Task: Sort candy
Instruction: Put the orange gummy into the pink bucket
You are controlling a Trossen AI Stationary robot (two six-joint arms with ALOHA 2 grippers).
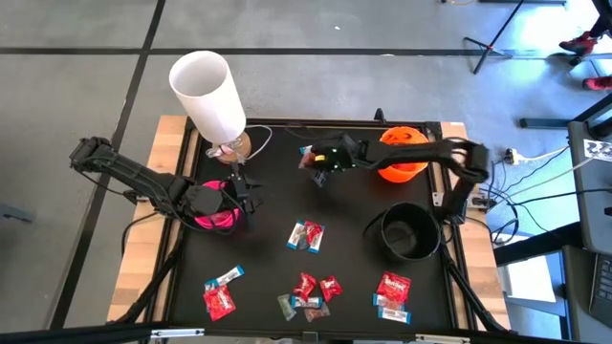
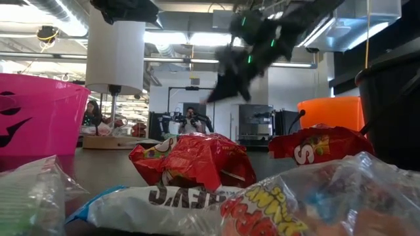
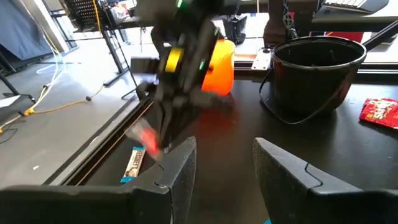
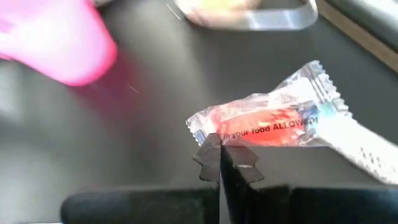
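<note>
A: Where is the right gripper (image 4: 221,163)?

B: Near the table's far edge, beside the orange plastic bowl (image 1: 402,153). Its fingers are clenched together, tips against the clear wrapper of a small red candy (image 4: 273,124); I cannot tell if the wrapper is pinched.

A: And the left gripper (image 3: 224,163)?

B: Fingers apart, holding nothing, beside the pink plastic bowl (image 1: 216,205).

A: The other sweets?

B: More wrapped candies (image 1: 308,294) lie scattered on the black table top (image 1: 268,253), near the front edge, beside the black bucket (image 1: 406,234).
</note>
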